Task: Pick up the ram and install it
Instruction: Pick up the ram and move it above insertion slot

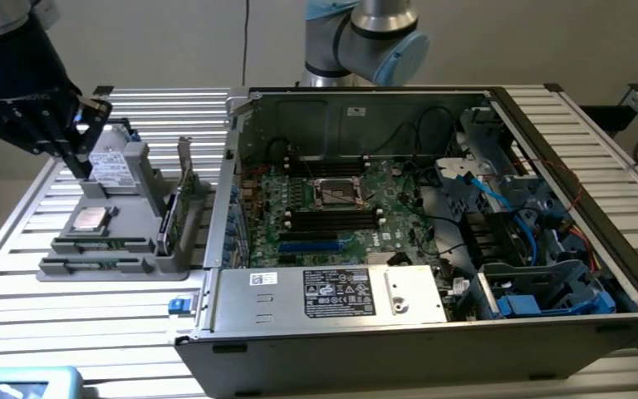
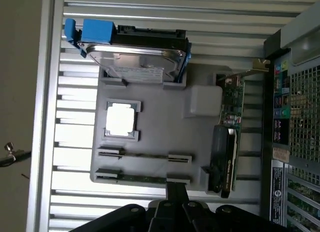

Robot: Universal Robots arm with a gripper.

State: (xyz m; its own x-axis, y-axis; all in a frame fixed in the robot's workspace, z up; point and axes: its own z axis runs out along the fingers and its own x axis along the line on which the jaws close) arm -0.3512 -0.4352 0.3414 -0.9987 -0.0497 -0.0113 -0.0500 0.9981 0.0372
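Two ram sticks, thin green strips, lie on edge in the slots of a grey holder tray (image 1: pixel 130 264): one ram stick (image 1: pixel 103 245) (image 2: pixel 145 155) behind the other (image 1: pixel 84 266) (image 2: pixel 142 178). My black gripper (image 1: pixel 79 166) (image 2: pixel 176 191) hangs above the tray, over its hard-drive end in the exterior view, with its jaws shut and nothing between them. In the wrist view the fingertips point down near the outer ram stick, apart from it.
The tray also carries a hard drive (image 2: pixel 135 62), a square silvery processor (image 1: pixel 89 219) (image 2: pixel 121 119) and an upright expansion card (image 1: pixel 180 199) (image 2: pixel 227 142). The open computer case (image 1: pixel 408 332) with its motherboard (image 1: pixel 331 208) lies on the exterior view's right of the tray, on a slatted metal table (image 1: pixel 31 316).
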